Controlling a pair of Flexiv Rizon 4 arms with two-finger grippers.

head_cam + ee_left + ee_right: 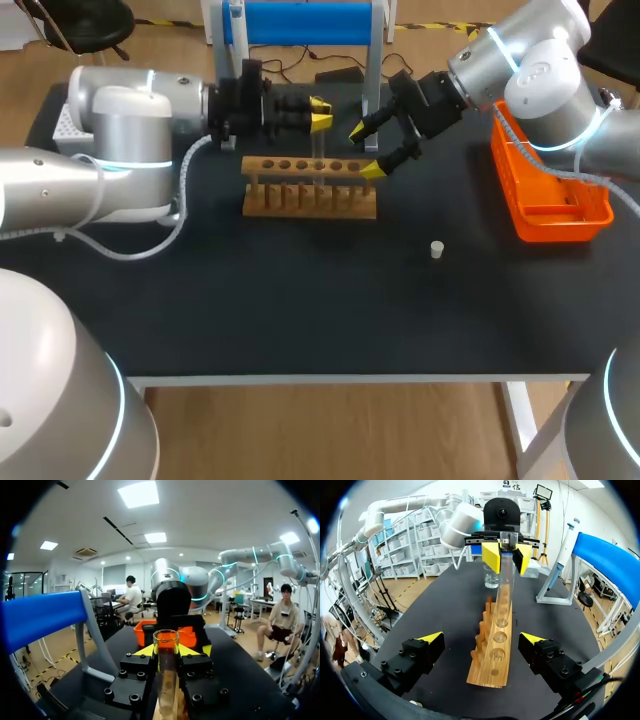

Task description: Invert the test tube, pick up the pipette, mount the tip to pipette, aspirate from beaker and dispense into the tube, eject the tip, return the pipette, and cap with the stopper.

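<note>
The left hand (320, 113) is clamped on the test tube (166, 675). Its two yellow tips press the glass from either side just below the open rim, and the tube stands upright with its mouth up. Directly under this hand runs the wooden rack (310, 187). The tube's lower end reaches down to the rack's row of holes, though whether it sits in one cannot be told. The right hand (365, 150) faces the left hand from the rack's other end, with its fingers spread wide apart and gripping nothing. One finger stands to each side of that end, so the rack lies lengthwise between the two hands. Seen from the right wrist, a glass beaker (491, 577) stands on the worktop (300, 310) behind the left hand, past the rack's far end. Beside the beaker the pipette (564, 555) hangs on the blue stand (607, 555). Behind the right hand an orange basket (550, 195) sits near the worktop's edge. The small white stopper (436, 249) lies alone on the worktop, well apart from both hands and nearer the right one.
</note>
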